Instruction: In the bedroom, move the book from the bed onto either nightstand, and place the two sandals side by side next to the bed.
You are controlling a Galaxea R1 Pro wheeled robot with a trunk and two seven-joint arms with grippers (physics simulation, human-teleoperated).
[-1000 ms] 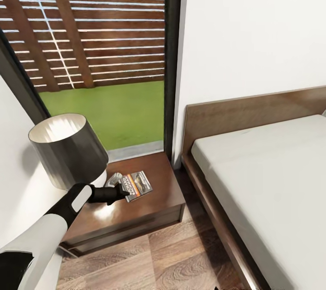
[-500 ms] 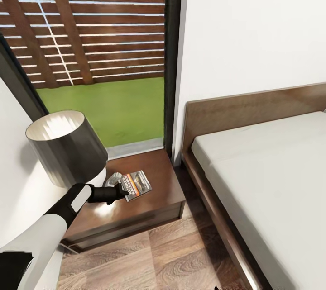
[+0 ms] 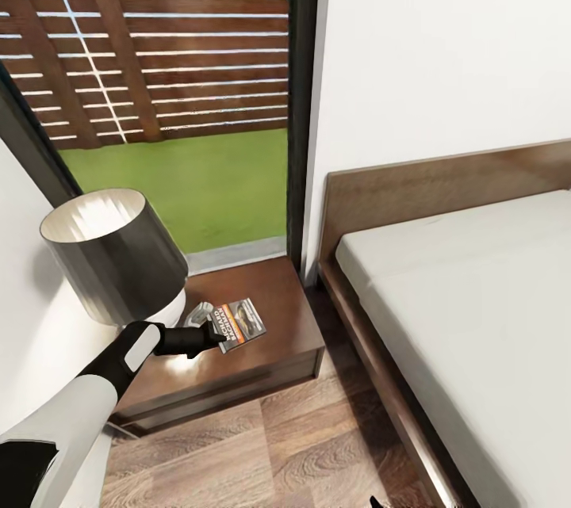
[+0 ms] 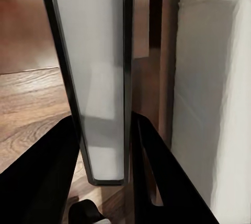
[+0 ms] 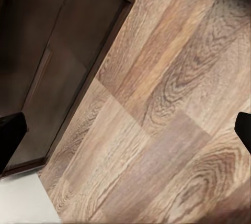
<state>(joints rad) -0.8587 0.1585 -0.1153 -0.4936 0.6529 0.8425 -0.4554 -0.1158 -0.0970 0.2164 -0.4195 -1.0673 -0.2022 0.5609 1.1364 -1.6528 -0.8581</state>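
Observation:
My left gripper [image 3: 218,331] is shut on the book [image 3: 243,322], a small dark paperback with an orange band. It holds the book over the floor in front of the dark brown nightstand [image 3: 281,298]. In the left wrist view the book [image 4: 99,77] shows edge-on, clamped between the two black fingers [image 4: 162,182]. The bed [image 3: 476,318], with its pale mattress and brown headboard, lies to the right of the nightstand. My right gripper [image 5: 127,132] is open over the wood floor in front of the nightstand. The sandals are out of view.
A lamp [image 3: 111,254] with a dark grey shade stands on the nightstand's left part, close to my left forearm. A tall dark-framed window [image 3: 174,96] is behind the nightstand. Wood-plank floor [image 3: 301,444] runs between nightstand and bed.
The whole picture has shifted slightly upward, so the camera moved. The left gripper still holds the book over the floor in front of the nightstand, in the same pose.

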